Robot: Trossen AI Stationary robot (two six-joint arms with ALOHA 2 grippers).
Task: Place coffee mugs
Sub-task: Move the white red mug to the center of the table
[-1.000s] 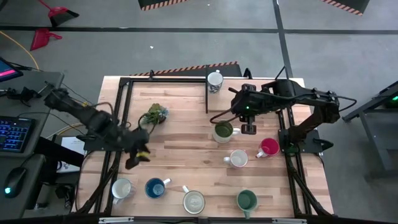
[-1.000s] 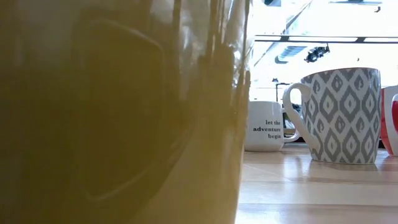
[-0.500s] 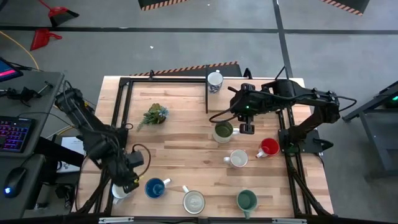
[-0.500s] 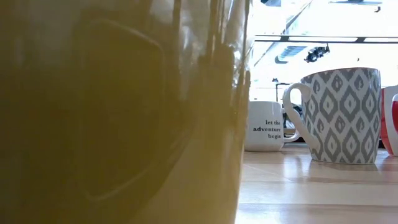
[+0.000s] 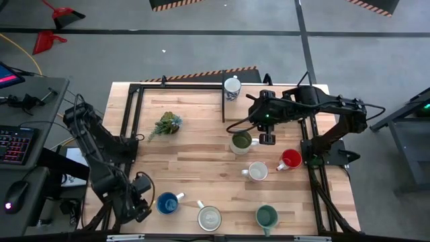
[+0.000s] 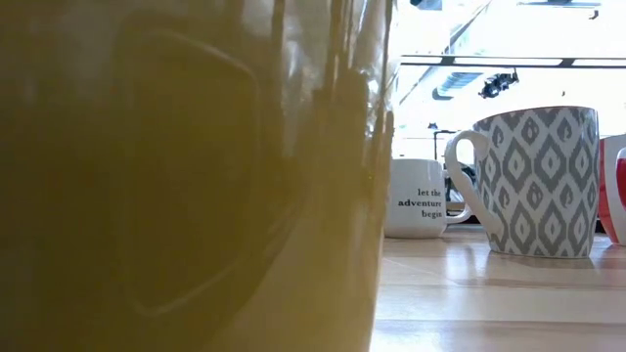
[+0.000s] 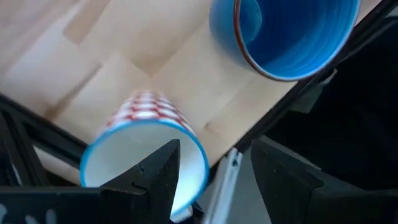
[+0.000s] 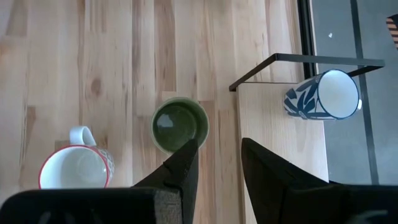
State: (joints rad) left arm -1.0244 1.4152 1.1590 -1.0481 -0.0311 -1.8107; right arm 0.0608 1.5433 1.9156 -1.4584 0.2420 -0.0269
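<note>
- At the near-left corner of the table (image 5: 195, 158), the left gripper (image 7: 211, 168) hangs over a white mug with a red check pattern (image 7: 146, 146), its fingers about half open with one finger over the mug's mouth and the other outside the rim; nothing is held.
- Judging by this, the step in hand is the reach for that mug; the next move calls for lowering so the fingers straddle the wall, then closing on it.
- The mug stands close to the table's edge and black frame rail, so a sideways nudge could push it off.
- Just beside it stands the blue mug (image 5: 166, 202), near enough to be bumped.
- Farther right along the near edge are a white mug (image 5: 209, 218) and a teal green mug (image 5: 266, 216).
- Toward the far right, the right gripper (image 8: 214, 163) waits above the olive green mug (image 5: 240, 142), fingers apart and empty.
- A grey-patterned mug (image 5: 256, 171) and a red mug (image 5: 290, 159) stand near it; a blue-leaf patterned mug (image 5: 232, 87) sits at the far edge.
- A plant sprig (image 5: 166, 124) lies far left, well apart from the mugs.
</note>
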